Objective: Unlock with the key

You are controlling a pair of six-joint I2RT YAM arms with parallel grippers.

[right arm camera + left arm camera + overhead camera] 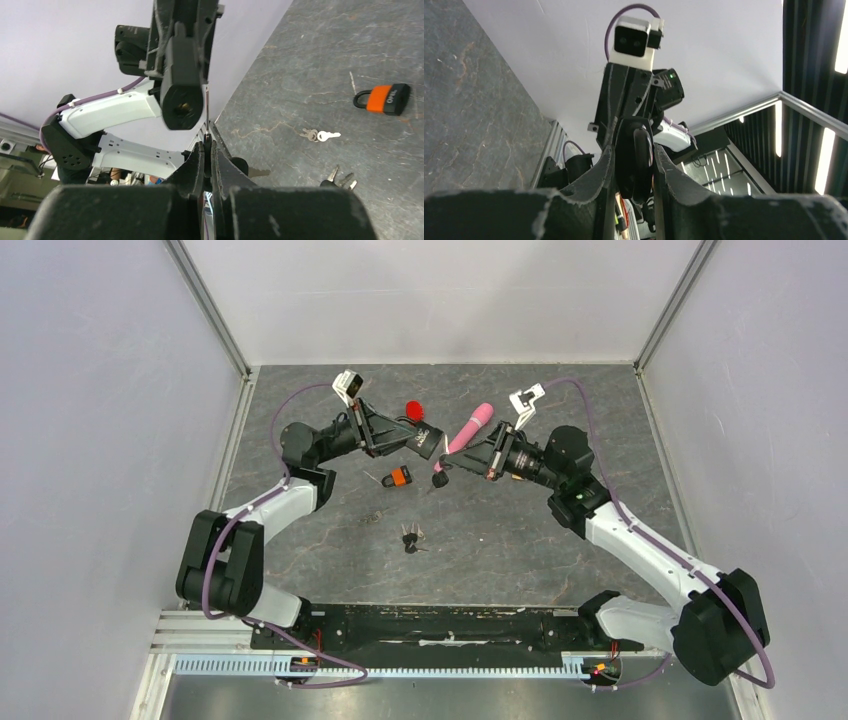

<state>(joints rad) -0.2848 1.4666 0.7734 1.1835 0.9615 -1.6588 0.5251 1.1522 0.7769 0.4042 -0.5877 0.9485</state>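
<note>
Key (206,107) is pinched in our right gripper (207,145), blade beside the keyhole (184,104) of the black padlock (180,65), which our left gripper (634,165) clamps aloft (presenting it).

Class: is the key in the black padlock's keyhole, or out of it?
Out. The right wrist view shows the keyhole unfilled; the key stands beside the black padlock.

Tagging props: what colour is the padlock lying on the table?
Padlock: orange body, black shackle and black end. Shows best in the right wrist view.
</note>
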